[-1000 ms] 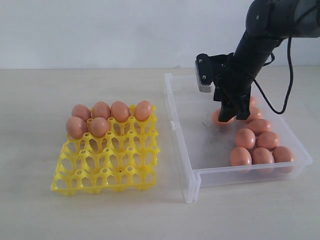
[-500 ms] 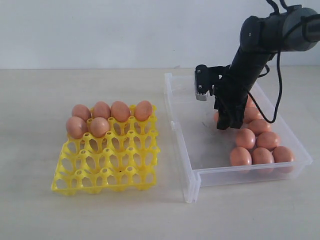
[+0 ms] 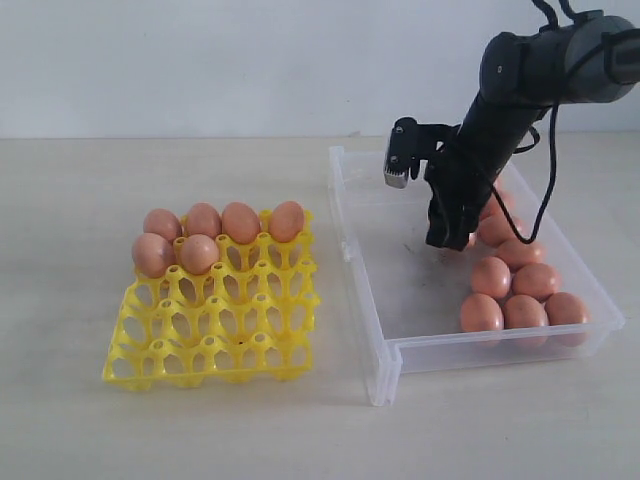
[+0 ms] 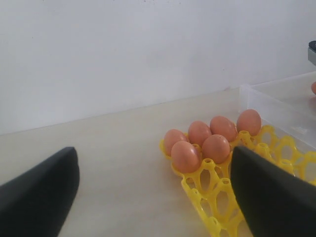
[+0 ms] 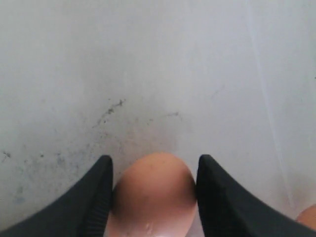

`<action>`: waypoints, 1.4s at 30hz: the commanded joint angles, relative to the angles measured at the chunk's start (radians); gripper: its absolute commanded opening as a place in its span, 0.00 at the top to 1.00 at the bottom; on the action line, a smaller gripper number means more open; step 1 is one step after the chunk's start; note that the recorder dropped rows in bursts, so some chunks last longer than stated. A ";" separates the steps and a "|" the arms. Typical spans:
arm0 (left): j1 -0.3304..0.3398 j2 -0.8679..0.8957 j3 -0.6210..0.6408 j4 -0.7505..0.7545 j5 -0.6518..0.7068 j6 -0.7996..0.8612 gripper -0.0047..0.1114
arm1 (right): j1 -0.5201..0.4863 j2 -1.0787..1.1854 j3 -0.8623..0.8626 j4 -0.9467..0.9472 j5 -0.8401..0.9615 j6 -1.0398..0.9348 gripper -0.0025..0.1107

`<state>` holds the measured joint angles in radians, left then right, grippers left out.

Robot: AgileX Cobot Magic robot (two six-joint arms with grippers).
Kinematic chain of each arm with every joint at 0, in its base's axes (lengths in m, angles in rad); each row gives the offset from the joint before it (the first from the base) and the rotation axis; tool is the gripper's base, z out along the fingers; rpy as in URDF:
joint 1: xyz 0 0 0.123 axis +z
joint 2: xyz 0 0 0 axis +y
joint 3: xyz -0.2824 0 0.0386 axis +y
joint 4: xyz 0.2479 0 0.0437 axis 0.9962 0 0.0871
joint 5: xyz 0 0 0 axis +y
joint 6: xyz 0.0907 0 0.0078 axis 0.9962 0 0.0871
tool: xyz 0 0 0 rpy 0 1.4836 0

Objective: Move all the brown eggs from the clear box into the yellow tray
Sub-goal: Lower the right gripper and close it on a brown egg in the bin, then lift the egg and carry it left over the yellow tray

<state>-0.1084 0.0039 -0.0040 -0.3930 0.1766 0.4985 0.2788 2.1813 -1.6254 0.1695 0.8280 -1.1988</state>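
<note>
I see a pale beige, smooth flat counter (image 3: 60, 420) spread across my exterior view, matte and evenly lit. Behind it stands a plain white painted wall (image 3: 200, 60), meeting the counter's far edge in one straight line.

Right gripper (image 5: 155, 163) has closed its jaws onto one brown egg (image 5: 150, 197) inside the clear box (image 3: 410, 290)
</note>
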 commanded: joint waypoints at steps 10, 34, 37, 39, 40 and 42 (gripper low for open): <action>-0.007 -0.004 0.004 -0.007 0.000 -0.008 0.29 | 0.000 -0.008 -0.003 -0.178 0.018 0.466 0.19; -0.007 -0.004 0.004 -0.007 0.000 -0.008 0.29 | 0.000 -0.008 0.000 0.225 -0.199 0.653 0.98; -0.007 -0.004 0.004 -0.007 0.000 -0.008 0.29 | 0.000 -0.008 0.060 0.479 -0.322 0.463 0.98; -0.007 -0.004 0.004 -0.007 0.000 -0.008 0.29 | 0.000 -0.008 0.123 0.698 -0.407 0.256 0.98; -0.007 -0.004 0.004 -0.007 0.000 -0.008 0.29 | 0.000 -0.008 0.167 0.825 -0.463 0.133 0.98; -0.007 -0.004 0.004 -0.007 0.000 -0.008 0.29 | 0.000 -0.008 0.243 1.056 -0.570 -0.097 0.98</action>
<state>-0.1084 0.0039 -0.0040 -0.3930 0.1766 0.4985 0.2788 2.1813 -1.4700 0.9220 0.4125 -0.9761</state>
